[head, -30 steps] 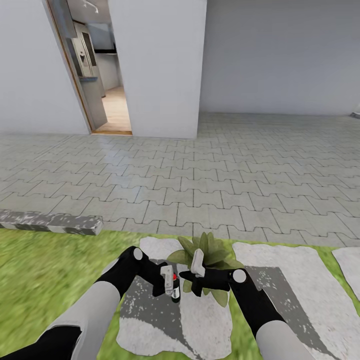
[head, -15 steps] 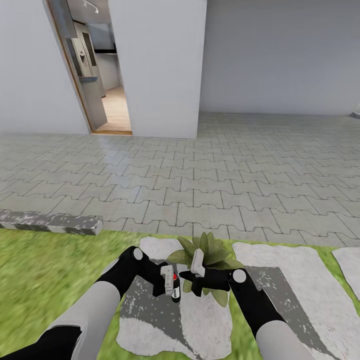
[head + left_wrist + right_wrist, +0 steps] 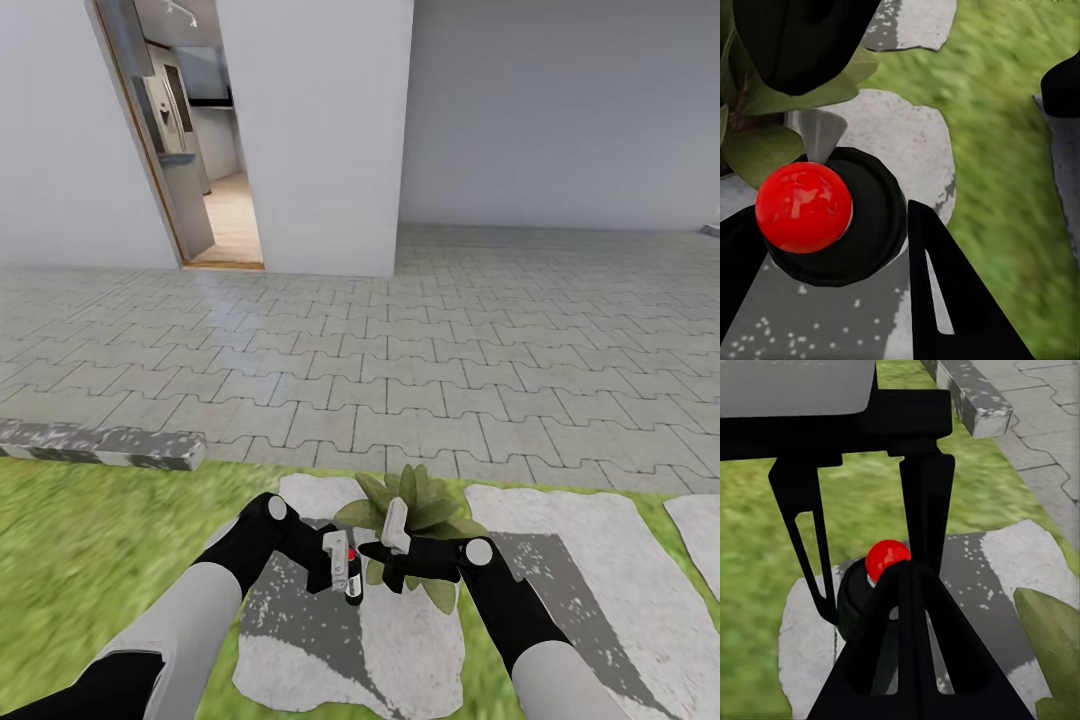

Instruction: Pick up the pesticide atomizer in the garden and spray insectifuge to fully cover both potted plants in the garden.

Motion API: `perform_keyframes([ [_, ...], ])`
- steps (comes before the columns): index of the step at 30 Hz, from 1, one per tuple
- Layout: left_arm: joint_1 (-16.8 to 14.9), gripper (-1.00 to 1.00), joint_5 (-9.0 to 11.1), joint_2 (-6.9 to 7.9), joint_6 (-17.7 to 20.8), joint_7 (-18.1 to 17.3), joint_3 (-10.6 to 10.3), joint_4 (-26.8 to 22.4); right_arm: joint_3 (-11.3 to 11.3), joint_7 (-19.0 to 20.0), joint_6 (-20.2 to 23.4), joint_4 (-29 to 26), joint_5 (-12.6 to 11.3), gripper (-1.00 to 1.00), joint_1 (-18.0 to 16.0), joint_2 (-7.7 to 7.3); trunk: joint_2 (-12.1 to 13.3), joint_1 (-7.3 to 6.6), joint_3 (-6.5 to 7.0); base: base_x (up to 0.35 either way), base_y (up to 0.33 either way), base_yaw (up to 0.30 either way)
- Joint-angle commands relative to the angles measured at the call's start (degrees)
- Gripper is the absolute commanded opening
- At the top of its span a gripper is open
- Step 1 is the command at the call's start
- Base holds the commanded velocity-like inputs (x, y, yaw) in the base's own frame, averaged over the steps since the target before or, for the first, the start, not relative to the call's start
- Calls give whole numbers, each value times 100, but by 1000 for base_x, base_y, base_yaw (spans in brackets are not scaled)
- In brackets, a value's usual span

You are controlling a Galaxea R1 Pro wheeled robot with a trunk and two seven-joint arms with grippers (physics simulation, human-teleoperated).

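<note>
Both arms meet low over a grey stepping stone (image 3: 330,640) set in the lawn (image 3: 90,540). The left gripper (image 3: 340,566) is clamped around the atomizer (image 3: 352,580), holding it upright just above the stone (its black cap carries a red button (image 3: 803,207) on top). The right gripper (image 3: 385,548) sits just beside the bottle with its fingers (image 3: 911,630) drawn narrow and holding nothing. A potted plant (image 3: 415,510) stands right behind both grippers, its leaves spreading past the right one.
</note>
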Motion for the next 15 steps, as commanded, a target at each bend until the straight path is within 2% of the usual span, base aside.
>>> perform_keyframes([
  [1, -2, -100, -51, -8, -59, -12, 29, -7, -7, 7, -29, -7, 46, -100, -2, 3, -2, -1, -5, 0, 0, 0],
  [6, -2, -100, 135, -14, -52, 6, 23, -5, -7, 7, -29, -7, 46, -100, -2, 5, -2, -1, -5, 0, 0, 0],
  [15, -2, -100, 168, -14, -51, -9, 20, -5, -6, 7, -29, -7, 47, -100, -2, 5, -2, -1, -5, 0, 0, 0],
])
